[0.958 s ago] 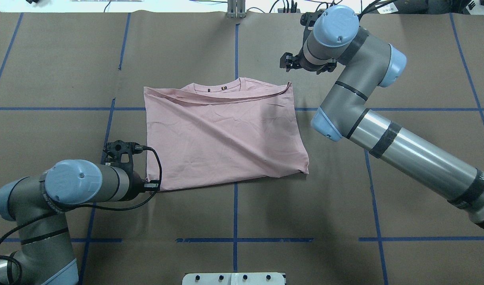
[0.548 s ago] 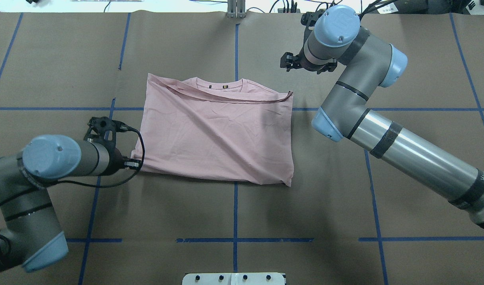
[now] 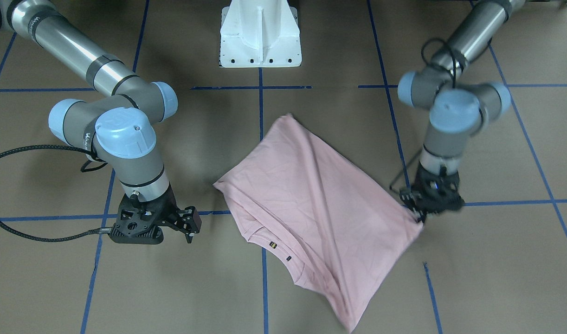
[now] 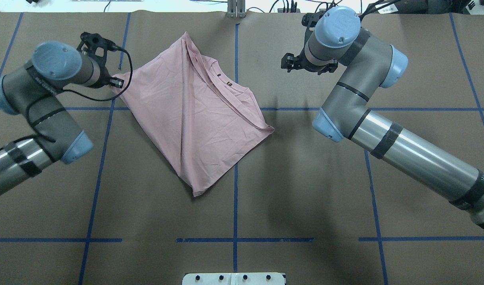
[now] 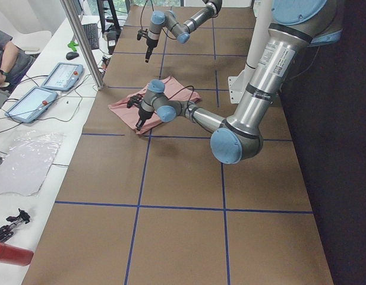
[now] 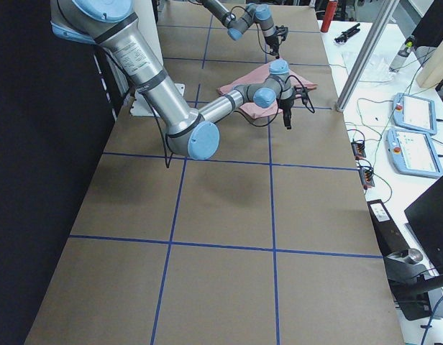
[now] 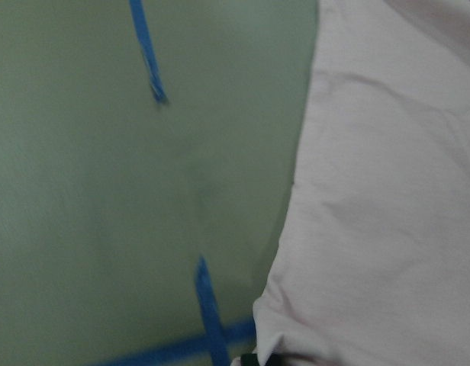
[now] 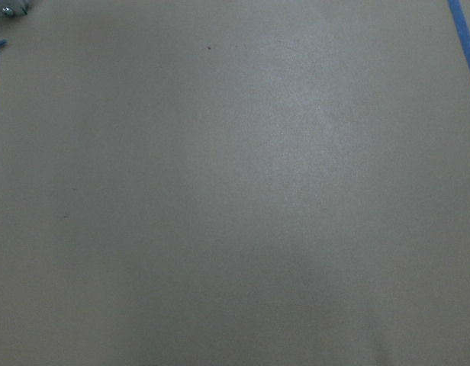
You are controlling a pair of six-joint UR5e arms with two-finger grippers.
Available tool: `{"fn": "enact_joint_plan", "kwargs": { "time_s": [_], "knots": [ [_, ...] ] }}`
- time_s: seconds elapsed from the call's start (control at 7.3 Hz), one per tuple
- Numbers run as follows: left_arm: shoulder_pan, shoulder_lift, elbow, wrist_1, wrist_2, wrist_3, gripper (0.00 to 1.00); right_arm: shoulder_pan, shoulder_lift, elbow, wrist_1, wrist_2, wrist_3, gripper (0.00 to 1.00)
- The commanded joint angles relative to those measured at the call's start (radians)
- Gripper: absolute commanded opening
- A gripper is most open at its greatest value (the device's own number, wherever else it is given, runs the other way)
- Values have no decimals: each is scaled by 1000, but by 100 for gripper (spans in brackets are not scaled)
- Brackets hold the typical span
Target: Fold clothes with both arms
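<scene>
The pale pink T-shirt (image 4: 194,114) lies folded and turned diagonally on the brown table, plain back up, with its ribbed collar (image 4: 230,85) showing along the far right edge. My left gripper (image 4: 116,83) is at the far left, shut on one corner of the shirt. The front-facing view shows that same pinch (image 3: 419,214) at the cloth's right tip, and the left wrist view shows the pink cloth (image 7: 387,191) at the jaws. My right gripper (image 4: 284,63) hovers open and empty, to the right of the shirt (image 3: 311,204). The right wrist view shows only bare table.
Blue tape lines (image 4: 235,206) divide the brown paper-covered table. The white pedestal base (image 3: 260,37) stands at the robot's edge, and a metal post (image 4: 236,10) at the far edge. A side bench with tablets (image 5: 46,86) and a person's arm (image 5: 5,59) lies beyond the table.
My left gripper has swept from the near left to the far left, dragging its shirt corner along, so the shirt has swung round to lie diagonally. The right arm has barely moved.
</scene>
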Motion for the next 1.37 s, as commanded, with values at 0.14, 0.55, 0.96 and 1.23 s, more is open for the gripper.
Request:
{"fn": "enact_joint_plan", "kwargs": {
  "time_s": [0.14, 0.55, 0.96, 1.23],
  "knots": [
    [-65, -338, 535, -244, 64, 42, 0, 2, -7, 14, 2, 5, -2, 100],
    [-121, -244, 443, -309, -60, 83, 100, -37, 5, 54, -2, 6, 100, 97],
    [-143, -129, 263, -298, -141, 101, 100, -174, 88, 48, -21, -15, 349, 85],
    [-141, -129, 261, -300, -143, 98, 100, -260, 158, 43, -137, -49, 485, 76]
  ]
}}
